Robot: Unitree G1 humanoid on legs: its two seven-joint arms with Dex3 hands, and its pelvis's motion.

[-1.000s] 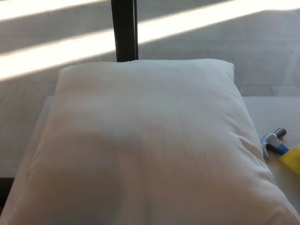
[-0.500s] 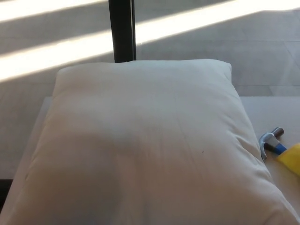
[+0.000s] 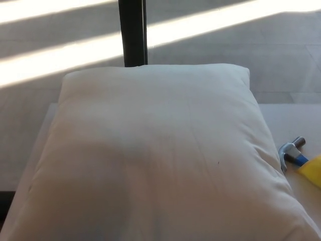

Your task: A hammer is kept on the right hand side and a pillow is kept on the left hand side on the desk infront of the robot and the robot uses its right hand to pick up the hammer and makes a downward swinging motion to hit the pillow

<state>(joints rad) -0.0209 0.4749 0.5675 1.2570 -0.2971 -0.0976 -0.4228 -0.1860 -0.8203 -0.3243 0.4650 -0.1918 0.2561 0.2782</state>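
Neither hand of the robot shows in the head view, so whether their fingers are apart or closed cannot be told. A large white pillow (image 3: 155, 155) fills most of the scene. It lies flat on a pale desk (image 3: 293, 118), its far edge toward the floor beyond and its near part running out of the bottom of the picture. Its cover is smooth, with faint creases and a small dark speck right of the middle.

The hammer (image 3: 296, 156) lies on the desk at the right, just beside the pillow's right edge. Its metal head is at the far end, and its handle is blue; the handle runs under a wider yellow thing at the right edge. Whether the head touches the pillow cannot be made out.

Beyond the desk, a dark upright post (image 3: 133, 32) stands behind the far edge of the pillow, left of centre. The grey floor (image 3: 261, 55) behind it is crossed by bright slanting bands of sunlight.
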